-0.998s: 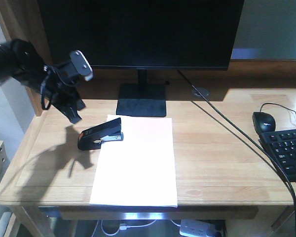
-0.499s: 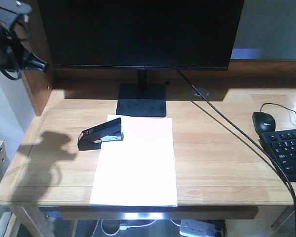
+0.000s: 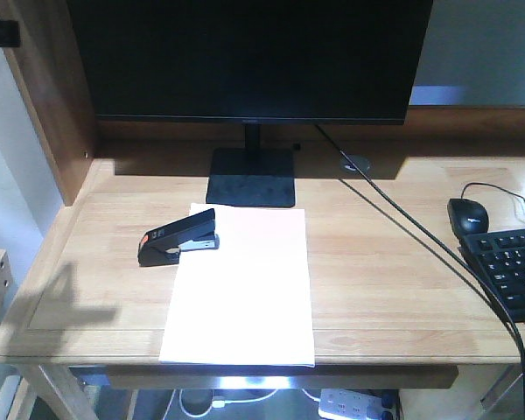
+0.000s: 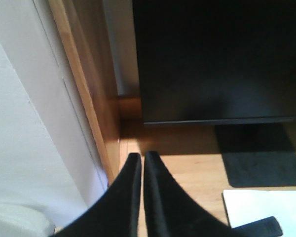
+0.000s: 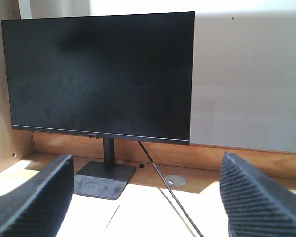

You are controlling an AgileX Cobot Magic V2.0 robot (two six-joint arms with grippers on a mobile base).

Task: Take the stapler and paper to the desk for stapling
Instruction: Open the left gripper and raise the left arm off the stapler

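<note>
We see the stapler [image 3: 178, 237] lying on the desk [image 3: 394, 289], over the paper's [image 3: 243, 293] left corner. Our left gripper [image 4: 142, 163] is closed and empty, the right gripper [image 5: 148, 197] spread wide; we should retreat without touching either.

The stapler [image 3: 178, 237] lies across the upper left corner of the paper [image 3: 242, 287] on the desk [image 3: 394, 289], before the monitor [image 3: 249, 59] (mouse [image 3: 468, 214] and keyboard [image 3: 511, 269] at right).
</note>
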